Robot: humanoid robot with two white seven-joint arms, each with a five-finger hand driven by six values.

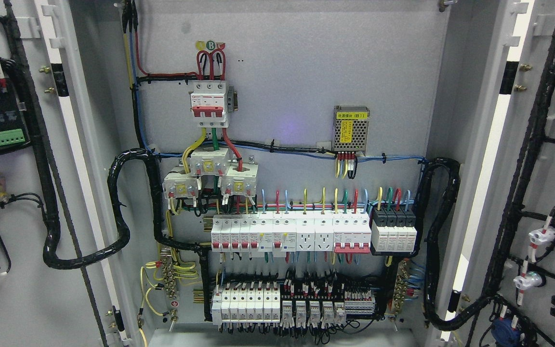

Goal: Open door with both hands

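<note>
A grey electrical cabinet stands in front of me with both doors swung wide open. The left door (12, 202) shows its inner face with black wiring and a green terminal block. The right door (547, 159) shows its inner face with black cable looms and small white fittings. Between them the back panel (297, 58) carries a red-topped main breaker (208, 103), rows of white breakers (289, 233) and coloured wires. Neither of my hands nor any arm shows in the head view.
Thick black cable bundles loop from the cabinet to each door at the left (118, 212) and the right (439, 231). A small metal power supply (350, 128) sits at the upper right of the panel. Lower breaker rows (277, 303) line the bottom.
</note>
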